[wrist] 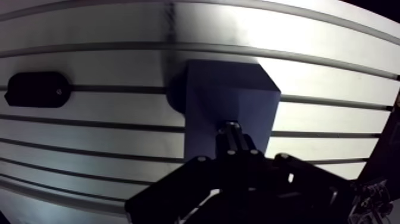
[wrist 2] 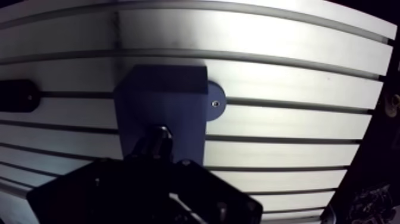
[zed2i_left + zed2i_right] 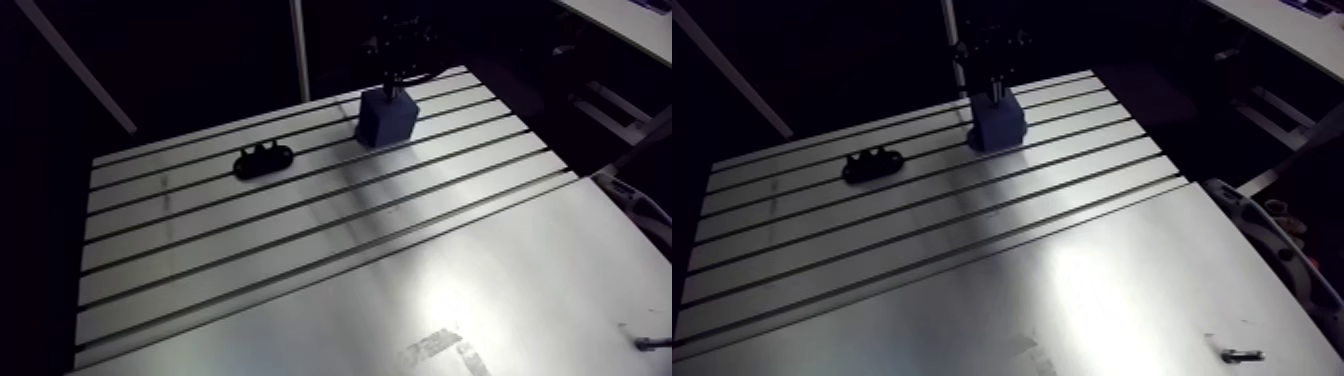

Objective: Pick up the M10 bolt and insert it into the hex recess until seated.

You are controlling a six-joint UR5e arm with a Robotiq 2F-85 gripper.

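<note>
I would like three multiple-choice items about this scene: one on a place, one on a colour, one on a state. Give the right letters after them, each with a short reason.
1. Where is the gripper?
A) above the black part
B) above the block
C) lying flat on the table

2. What colour is the block?
A) red
B) yellow
C) blue

3. How does the block stand?
A) upright on the table
B) tipped on its side
C) lifted in the air

Key:
1 B: in the wrist view the gripper hangs right over the block, and the black part lies off to one side.
2 C: the block shows dark blue in every view.
3 A: in the arm view its base rests on the slotted table and its top faces up.
</note>
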